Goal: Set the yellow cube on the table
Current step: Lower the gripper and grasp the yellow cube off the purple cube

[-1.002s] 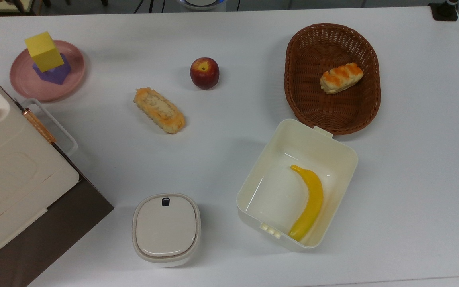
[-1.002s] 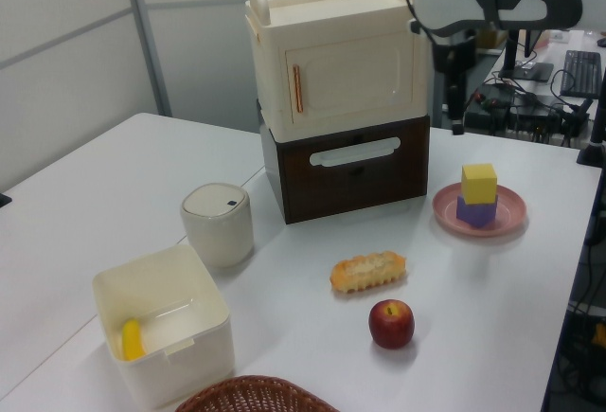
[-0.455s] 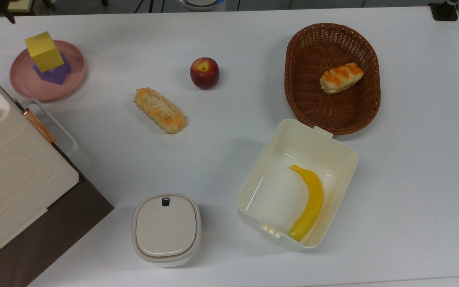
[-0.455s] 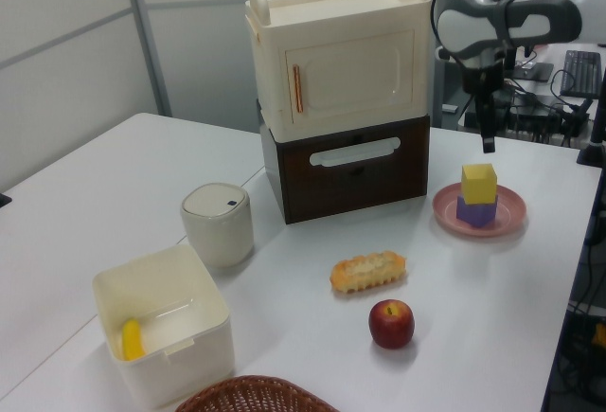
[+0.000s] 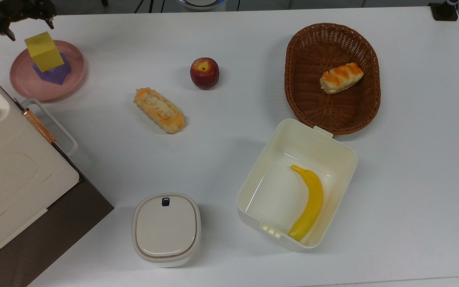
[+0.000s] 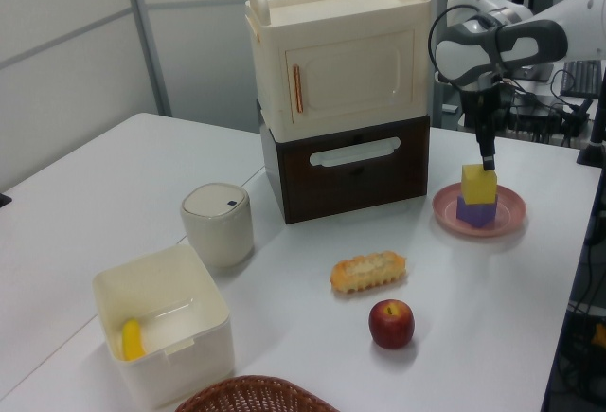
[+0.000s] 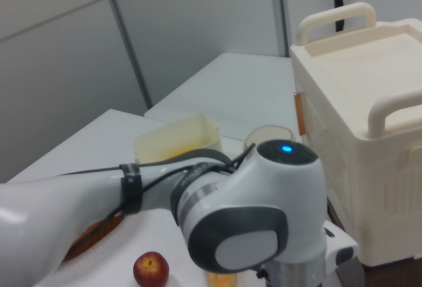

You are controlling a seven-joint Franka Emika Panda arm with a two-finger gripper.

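Cube handling looks easy: the yellow cube is a plain matte block with sharp edges and flat faces, likely light and stiff, not slippery or fragile. It stands on top of a purple cube on the pink plate, directly below the hand, whose tips in the left view hang just above the cube's top face, if not already at it. The best hold, I judge, is across two opposite upright faces, fairly low on the block, so it does not twist. The stack is the weak point: a nudge could push the purple cube or tip the yellow one off it.

In the top view the hand shows two dark fingers spread wider than the cube, so it is released and grasps nothing.

Compared with a second ago, the arm has swung over from beside the cream cabinet and come down over the plate; half a second ago the hand was higher above the cube. The cube, plate, apple and bare desk have not shifted.
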